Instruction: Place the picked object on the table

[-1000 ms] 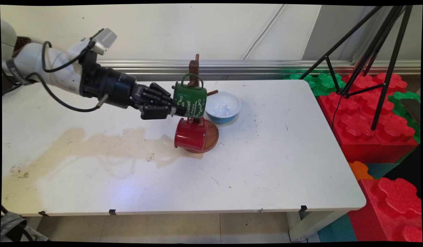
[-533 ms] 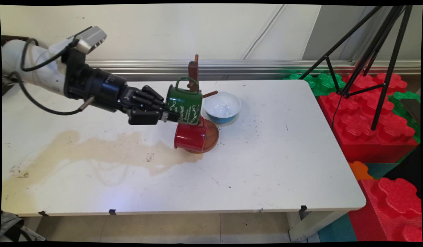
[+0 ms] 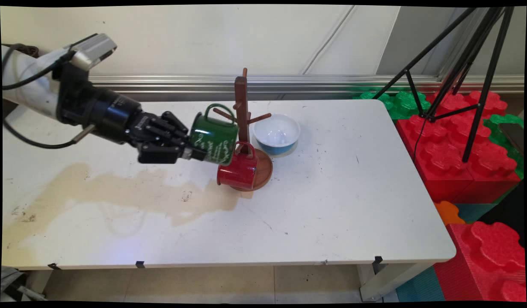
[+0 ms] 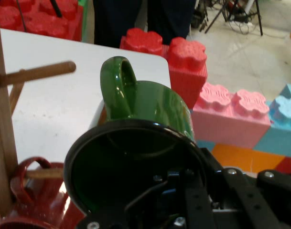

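- White desk [image 3: 332, 205] before a pale wall, with the arm's wide tan shadow [image 3: 118, 188] spreading from the left edge toward the middle.
- Black gripper [image 3: 194, 152] reaching in from the left, pinching the rim of a green mug [image 3: 214, 137] held in the air, tipped on its side, mouth toward the hand, handle up.
- Seen from the hand camera, dark green inside of that mug [image 4: 131, 167], nothing visible in it.
- Just beside it, toward the back edge, a wooden mug tree [image 3: 241, 107] on a round base.
- Red mug [image 3: 238, 170] hanging from a low peg, mouth facing left, contents hidden.
- Blue bowl [image 3: 277, 134] with a white inside, just right of the tree, holding nothing visible.
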You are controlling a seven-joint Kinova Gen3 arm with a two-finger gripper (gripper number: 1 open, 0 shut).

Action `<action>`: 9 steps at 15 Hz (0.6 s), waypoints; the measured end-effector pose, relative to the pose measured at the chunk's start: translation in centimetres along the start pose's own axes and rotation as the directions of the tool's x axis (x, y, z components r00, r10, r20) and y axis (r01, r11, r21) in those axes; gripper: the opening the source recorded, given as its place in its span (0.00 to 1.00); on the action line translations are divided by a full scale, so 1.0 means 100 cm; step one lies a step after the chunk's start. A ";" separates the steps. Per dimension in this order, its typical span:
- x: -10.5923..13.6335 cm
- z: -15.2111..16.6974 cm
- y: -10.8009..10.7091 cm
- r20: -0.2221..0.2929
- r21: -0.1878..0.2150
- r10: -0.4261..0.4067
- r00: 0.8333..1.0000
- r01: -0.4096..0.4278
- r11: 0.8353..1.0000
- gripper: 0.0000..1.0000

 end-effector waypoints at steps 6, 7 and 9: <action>-0.006 -0.025 0.004 0.071 -0.009 0.049 0.996 -0.048 0.999 0.00; -0.007 -0.031 0.004 0.089 -0.008 0.061 0.994 -0.060 0.998 0.00; -0.009 -0.040 0.004 0.115 -0.005 0.078 0.990 -0.078 0.997 0.00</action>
